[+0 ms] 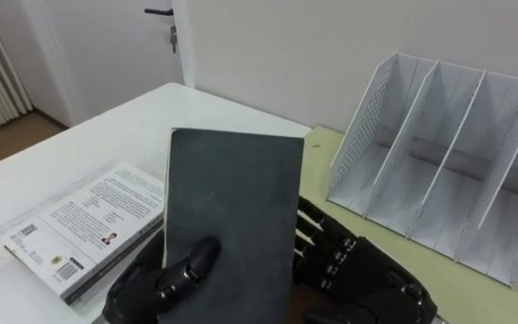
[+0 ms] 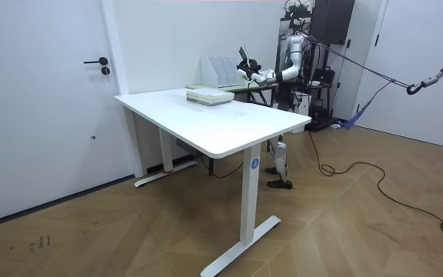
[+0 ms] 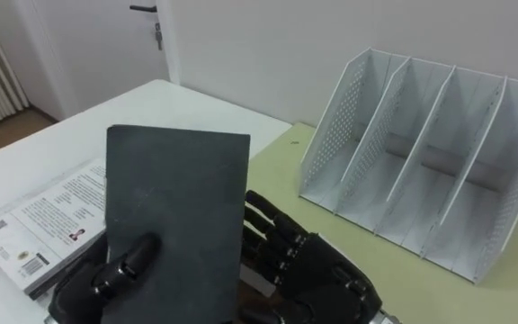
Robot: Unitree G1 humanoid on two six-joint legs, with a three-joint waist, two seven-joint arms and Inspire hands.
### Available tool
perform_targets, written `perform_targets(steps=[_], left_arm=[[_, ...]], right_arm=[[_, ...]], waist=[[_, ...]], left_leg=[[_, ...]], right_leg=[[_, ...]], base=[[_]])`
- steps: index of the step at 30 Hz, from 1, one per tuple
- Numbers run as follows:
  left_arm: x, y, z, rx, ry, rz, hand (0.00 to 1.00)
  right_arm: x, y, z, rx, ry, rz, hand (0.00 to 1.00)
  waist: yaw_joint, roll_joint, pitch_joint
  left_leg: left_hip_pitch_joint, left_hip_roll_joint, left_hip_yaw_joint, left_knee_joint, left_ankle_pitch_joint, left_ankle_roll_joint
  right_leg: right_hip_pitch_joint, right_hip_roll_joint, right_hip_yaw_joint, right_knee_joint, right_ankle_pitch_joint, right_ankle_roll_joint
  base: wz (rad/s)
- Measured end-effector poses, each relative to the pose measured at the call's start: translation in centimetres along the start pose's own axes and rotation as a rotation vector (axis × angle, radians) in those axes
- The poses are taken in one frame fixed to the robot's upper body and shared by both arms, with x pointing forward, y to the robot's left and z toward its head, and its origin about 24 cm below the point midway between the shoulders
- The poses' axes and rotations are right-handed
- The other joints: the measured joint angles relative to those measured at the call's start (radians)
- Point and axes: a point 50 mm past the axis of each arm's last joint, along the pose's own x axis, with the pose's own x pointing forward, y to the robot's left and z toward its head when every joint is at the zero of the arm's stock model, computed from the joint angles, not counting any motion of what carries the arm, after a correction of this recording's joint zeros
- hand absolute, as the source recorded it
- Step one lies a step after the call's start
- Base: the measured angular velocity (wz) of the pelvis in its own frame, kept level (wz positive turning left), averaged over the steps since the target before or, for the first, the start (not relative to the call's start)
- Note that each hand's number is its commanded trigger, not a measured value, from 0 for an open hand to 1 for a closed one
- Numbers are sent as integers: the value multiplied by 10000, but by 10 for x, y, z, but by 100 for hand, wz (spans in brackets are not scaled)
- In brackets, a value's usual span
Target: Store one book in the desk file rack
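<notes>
I hold a dark grey book [image 1: 232,207] upright in front of me, above the table edge. My left hand [image 1: 138,288] grips its lower left corner, thumb curled onto the front cover. From the lower right, my right hand [image 1: 367,274] reaches in with fingers stretched out behind the book's right edge. The white perforated file rack [image 1: 439,153] stands to the right and beyond the book, its slots open and holding nothing. In the room view I stand at the far side of the desk, with the book [image 2: 243,54] raised beside the rack [image 2: 220,71].
A white-covered book [image 1: 88,225] lies flat on the white table [image 1: 79,144] to my left. The rack stands on a pale green surface [image 1: 317,153] that adjoins the table. Behind are a wall and a white door [image 1: 106,45].
</notes>
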Motion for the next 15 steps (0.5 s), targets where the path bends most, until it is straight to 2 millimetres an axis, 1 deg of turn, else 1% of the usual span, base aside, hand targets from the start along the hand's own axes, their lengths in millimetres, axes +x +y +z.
perform_targets(steps=[5, 10, 15], left_arm=[[3, -6, 4, 270, 260, -667, 100], [6, -6, 6, 378, 798, -857, 100], [7, -7, 5, 384, 1061, -947, 100]], right_arm=[[6, 8, -2, 15, 161, 479, 0], [6, 10, -5, 210, 418, 675, 0], [7, 13, -2, 446, 341, 969, 0]], waist=[[-15, -19, -2], [-7, -19, -2], [-59, -13, -8]], left_leg=[[-128, 3, 95, 115, 0, -1], [-140, -4, 107, 138, -5, -5], [-264, 3, 71, 152, -9, -6]], right_leg=[[-155, -6, 54, 125, -4, -12], [-155, -10, 71, 120, -8, -4], [-236, -1, 69, 147, -8, -4]], base=[[-2], [0], [1]])
